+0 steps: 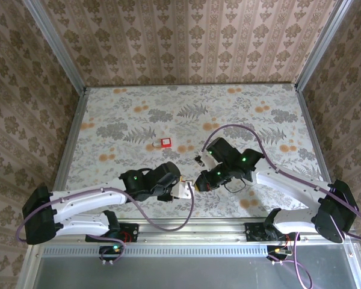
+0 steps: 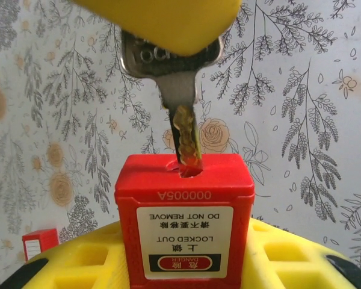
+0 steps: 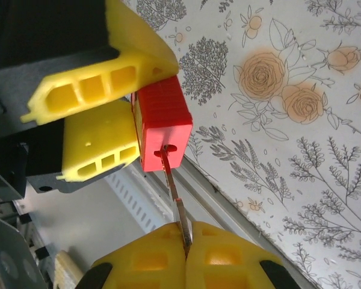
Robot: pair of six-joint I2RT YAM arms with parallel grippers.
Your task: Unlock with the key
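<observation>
Red plastic over a lock core: the padlock (image 2: 183,198) has a rigid, probably light body with smooth flat faces. These could slip or twist between pads once turning force arrives. It is best held across its two broad faces, low on the body, leaving the keyway end free. The left jaws hold it across its two narrow sides instead, closed partway onto the body, with one yellow pad (image 3: 96,78) on either side of it. Its label face is toward the left wrist camera and its keyway end points away from the palm. The shackle is hidden.

The key (image 2: 183,129) is thin metal, stiff along its length. Its blade would likely bend or bind if pushed off-axis, so the bow is the proper hold. The right jaws are fully closed on that bow, with the blade (image 3: 173,186) projecting straight out from between their pads.

The blade tip sits in the mouth of the keyway, and most of its length is outside, bridging the gap between the two sets of jaws. Both are raised above the floral worktop (image 1: 228,114), near its front edge. A small red box (image 1: 165,142) lies well apart, farther back.
</observation>
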